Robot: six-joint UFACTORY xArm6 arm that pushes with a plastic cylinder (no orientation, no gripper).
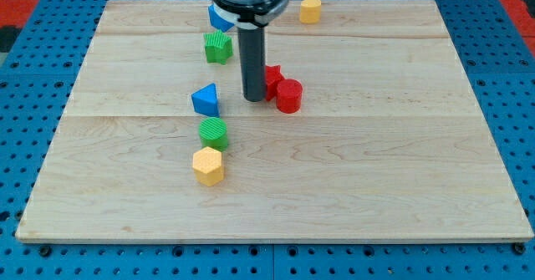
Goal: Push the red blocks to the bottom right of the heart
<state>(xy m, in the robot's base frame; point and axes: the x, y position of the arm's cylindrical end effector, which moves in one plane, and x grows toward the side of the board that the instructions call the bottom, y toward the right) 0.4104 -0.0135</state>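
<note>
Pale planked wood forms the counter [351, 188] over blue pegboard, where my tip [253, 99], a bare dark rod with nothing to clench, touches the left side of a red block [272, 80] beside a ribbed red cylinder [289, 95], the yellow heart [310, 8] far behind.

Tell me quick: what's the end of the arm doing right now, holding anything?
No gripper: my tip holds nothing. It sits on the wooden board, at the view's left of the two red blocks, against or nearly against them.
</note>
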